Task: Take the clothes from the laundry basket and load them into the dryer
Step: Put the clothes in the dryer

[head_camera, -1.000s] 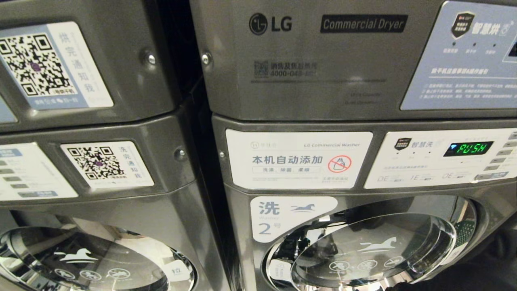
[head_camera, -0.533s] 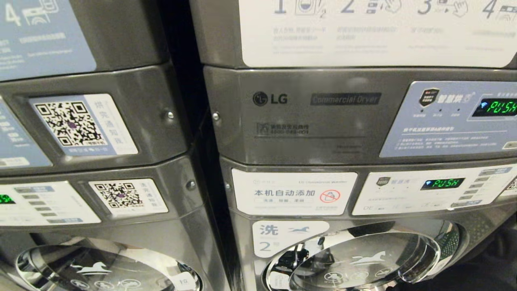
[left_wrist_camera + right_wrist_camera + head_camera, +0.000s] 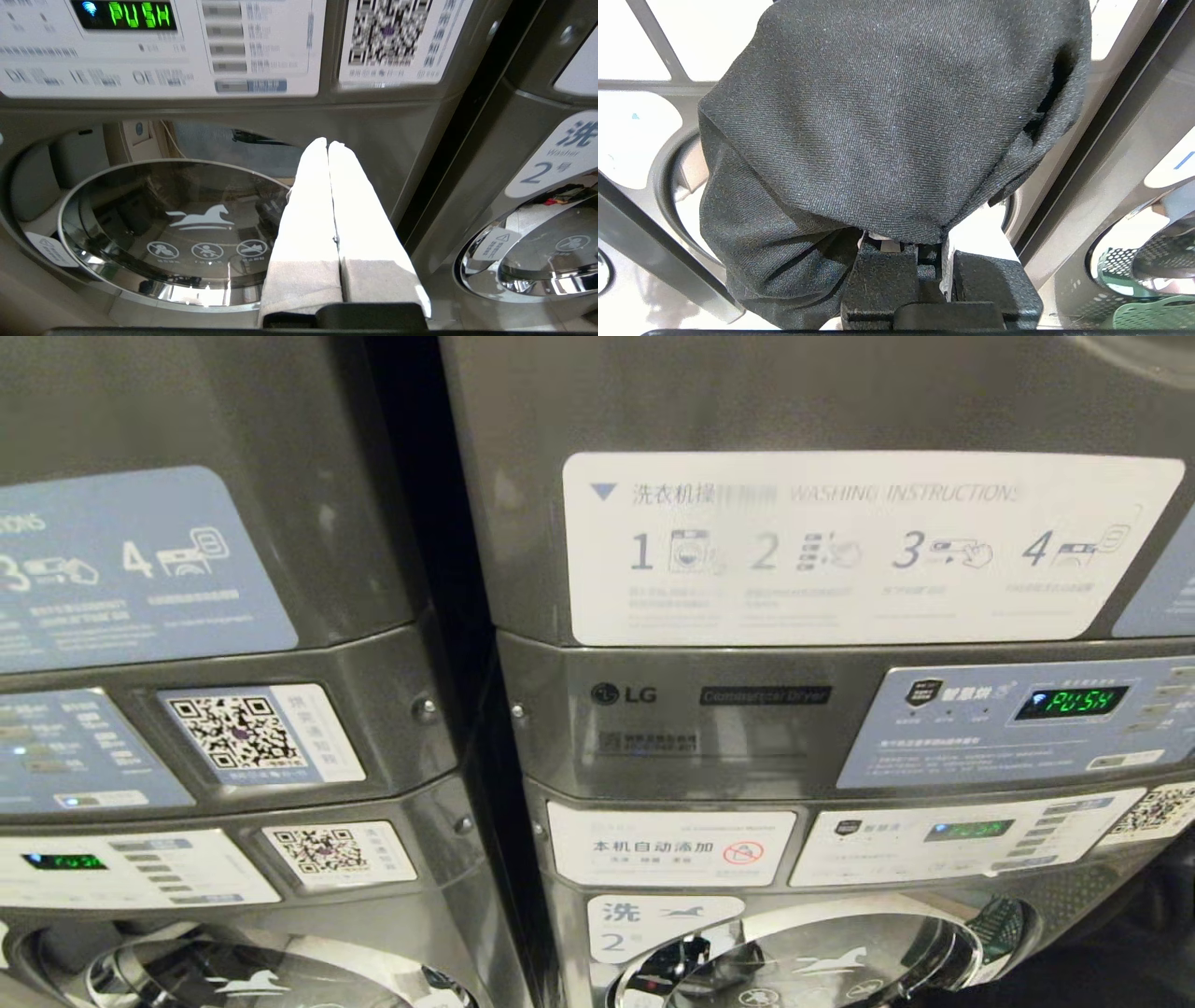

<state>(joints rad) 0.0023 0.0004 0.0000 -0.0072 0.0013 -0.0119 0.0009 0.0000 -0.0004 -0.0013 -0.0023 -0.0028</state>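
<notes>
- Already out of the basket, the dark garment (image 3: 887, 121) is draped over my right gripper (image 3: 930, 261), whose jaws are clenched on a fold of the cloth; it hangs in front of the machines and hides most of what lies beyond.
- Alongside, my left gripper (image 3: 328, 145) is empty, its white fingers (image 3: 308, 205) pressed together, pointing at the round glass door (image 3: 159, 233) of the left-hand washer.
- From the head view I see neither arm, only two stacked machines: the panel marked commercial dryer (image 3: 766, 695) sits above the washer panel (image 3: 672, 845) on the right stack, both displays reading "PUSH".
- At the right edge of the right wrist view a green laundry basket (image 3: 1153, 317) shows low down.
- I judge this the carry step: the garment is in hand, the dryer door above is barely in sight, at the frame's top edge.
- Next I need to find that upper door, open it if shut, and lift the cloth to its mouth.
</notes>
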